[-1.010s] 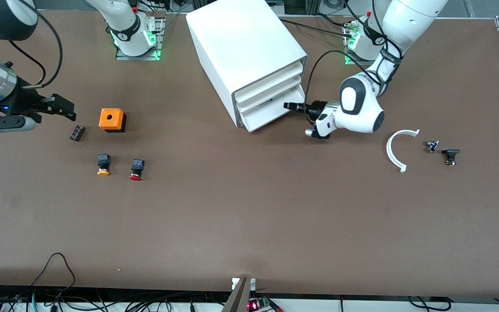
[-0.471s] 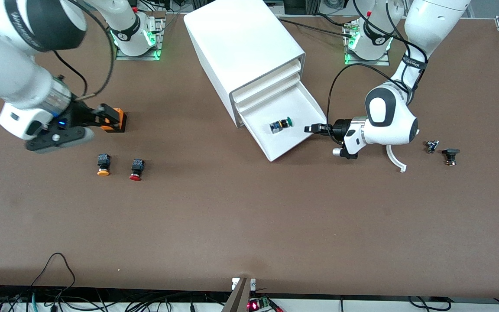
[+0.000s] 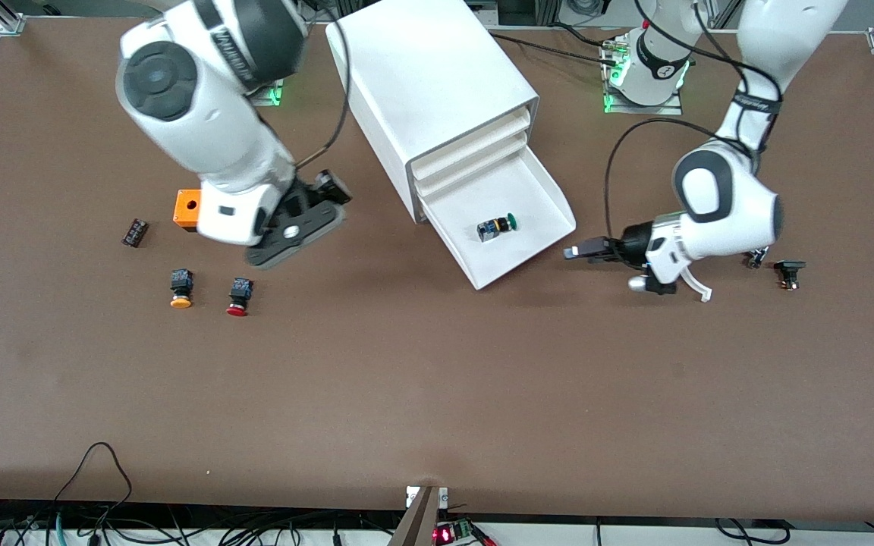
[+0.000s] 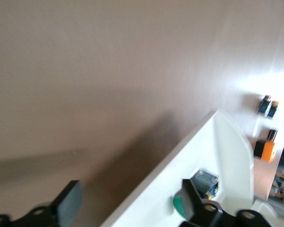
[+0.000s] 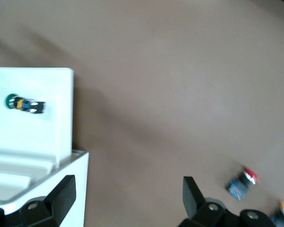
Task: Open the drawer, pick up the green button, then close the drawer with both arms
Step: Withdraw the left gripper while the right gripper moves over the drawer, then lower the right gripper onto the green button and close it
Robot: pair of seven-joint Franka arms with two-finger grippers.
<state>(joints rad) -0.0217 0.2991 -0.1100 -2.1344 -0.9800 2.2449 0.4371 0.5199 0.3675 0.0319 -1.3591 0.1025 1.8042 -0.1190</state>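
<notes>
The white cabinet (image 3: 437, 83) stands toward the robots' side of the table, and its lowest drawer (image 3: 539, 193) is pulled out. The green-capped button (image 3: 499, 226) lies on its side in that drawer, also seen as the button (image 5: 23, 104) and the button (image 4: 180, 208). My left gripper (image 3: 580, 250) is open, low beside the drawer's front corner and apart from it; in its wrist view the left gripper (image 4: 130, 201) looks along the drawer rim (image 4: 199, 142). Over the table beside the cabinet, toward the right arm's end, my right gripper (image 3: 327, 193) hangs open and empty, as the right gripper (image 5: 128, 191) shows.
An orange box (image 3: 187, 206) sits partly under the right arm. An orange-capped button (image 3: 180, 288), a red-capped button (image 3: 238, 296) and a small black part (image 3: 134, 232) lie nearby. Toward the left arm's end lie a white curved piece (image 3: 701, 290) and small parts (image 3: 788, 273).
The left gripper pulled the lowest drawer out, let go and backed away, opening wide. The right arm swung from its end of the table toward the cabinet.
</notes>
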